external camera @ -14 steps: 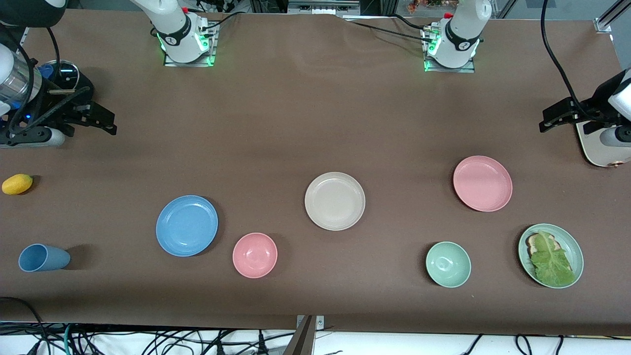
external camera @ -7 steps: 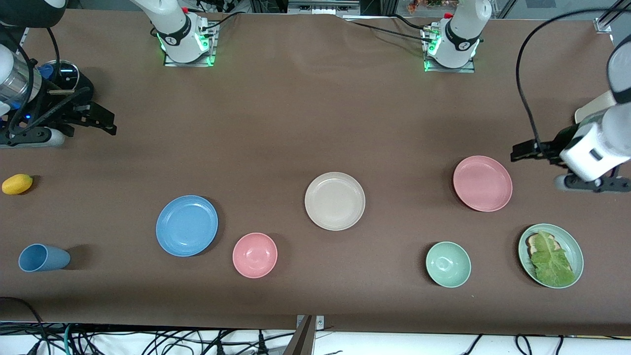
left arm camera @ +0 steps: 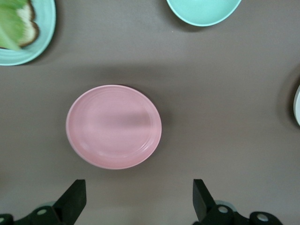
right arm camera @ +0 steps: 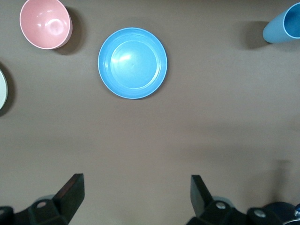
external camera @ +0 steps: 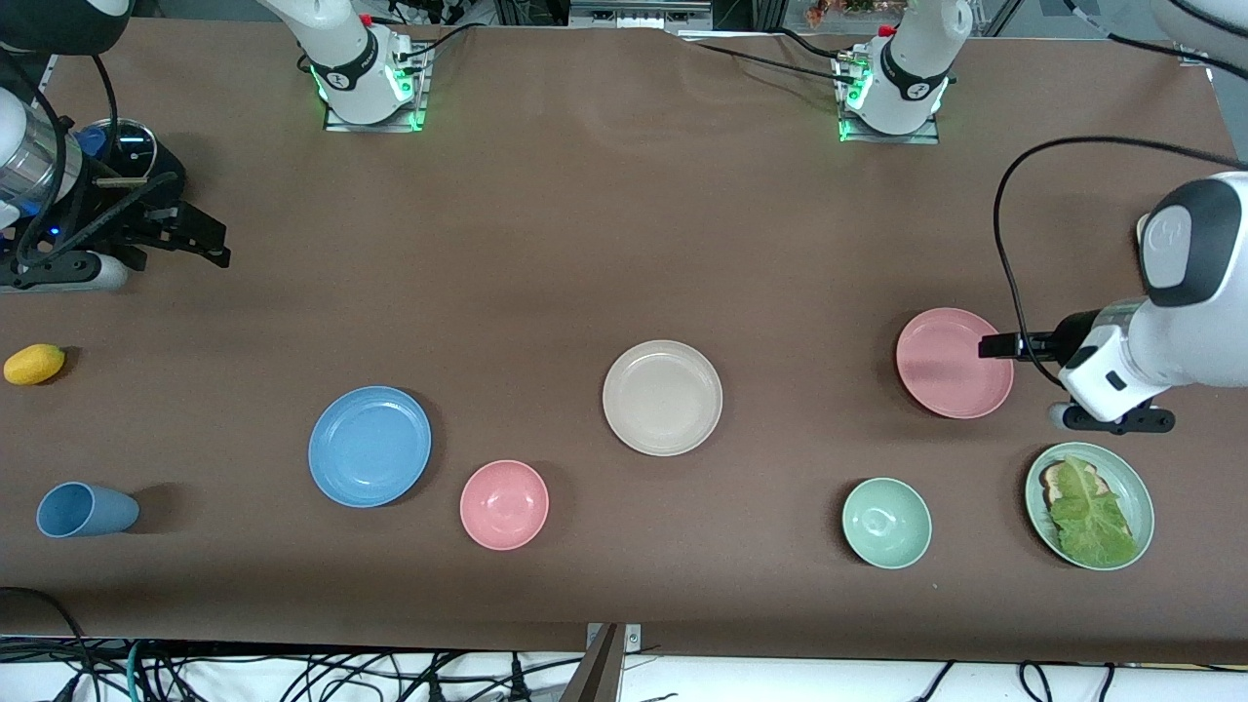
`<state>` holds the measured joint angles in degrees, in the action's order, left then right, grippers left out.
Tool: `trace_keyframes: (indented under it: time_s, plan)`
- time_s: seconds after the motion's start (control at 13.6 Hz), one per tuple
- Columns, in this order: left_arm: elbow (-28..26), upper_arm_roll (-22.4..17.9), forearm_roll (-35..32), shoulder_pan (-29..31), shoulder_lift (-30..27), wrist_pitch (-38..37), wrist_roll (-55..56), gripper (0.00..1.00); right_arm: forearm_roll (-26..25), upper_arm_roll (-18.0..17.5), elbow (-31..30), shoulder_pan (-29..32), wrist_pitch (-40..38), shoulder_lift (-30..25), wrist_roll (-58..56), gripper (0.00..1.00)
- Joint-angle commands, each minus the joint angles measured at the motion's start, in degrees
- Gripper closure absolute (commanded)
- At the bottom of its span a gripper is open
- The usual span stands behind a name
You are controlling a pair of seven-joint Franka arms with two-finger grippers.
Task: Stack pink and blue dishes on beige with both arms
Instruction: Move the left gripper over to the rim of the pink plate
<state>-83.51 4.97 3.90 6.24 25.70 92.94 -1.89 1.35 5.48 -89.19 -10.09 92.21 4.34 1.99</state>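
Observation:
The pink plate (external camera: pixel 955 363) (left arm camera: pixel 114 126) lies flat toward the left arm's end of the table. My left gripper (external camera: pixel 987 346) (left arm camera: pixel 138 186) hangs open high above its edge, holding nothing. At mid-table sits the beige plate (external camera: pixel 662 397), bare. The blue plate (external camera: pixel 370 446) (right arm camera: pixel 132 63) lies toward the right arm's end, a little nearer the front camera. My right gripper (external camera: pixel 219 246) (right arm camera: pixel 137 183) waits open over bare table at the right arm's end, well apart from the blue plate.
A pink bowl (external camera: pixel 504 504) sits between the blue and beige plates, nearer the camera. A green bowl (external camera: pixel 886 523) and a green plate with bread and lettuce (external camera: pixel 1089 505) lie near the pink plate. A blue cup (external camera: pixel 86 510) and a yellow fruit (external camera: pixel 34 364) lie at the right arm's end.
The left arm has swung in from the table's end, lowering its open gripper toward the pink plate, still high above the table. The right arm and all dishes have stayed put.

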Motion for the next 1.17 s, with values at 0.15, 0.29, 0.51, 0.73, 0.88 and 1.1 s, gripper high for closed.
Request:
trace_keyframes:
  time_s: [0.15,0.29,0.51,0.73,0.88,1.1]
  plan:
    - [-7.18,0.04,4.70,5.43,0.23,8.39,-9.25,0.00,0.76,0.24,0.95,0.07,-0.10,0.23,-0.50,0.00]
    - [-8.76,0.04,6.73,8.25,0.67,10.23,-15.93,0.00,0.67,0.24,0.86,0.07,-0.10,0.23,-0.50,0.00]
    - [-12.10,0.04,6.91,11.06,0.76,13.83,-20.86,0.00,0.76,0.24,0.86,0.07,-0.10,0.23,-0.50,0.00]
    - [-14.83,0.04,10.06,13.88,3.21,18.50,-27.88,0.00,0.76,0.24,0.86,0.07,0.08,0.32,-0.50,0.00]
    - [-14.84,0.04,10.87,15.72,5.50,20.08,-31.14,0.01,0.67,0.24,0.86,0.07,0.17,0.32,-0.50,0.00]
    - [-14.92,0.04,12.01,16.61,7.35,20.79,-32.83,0.02,0.76,0.24,0.86,0.07,0.17,0.32,-0.50,0.00]
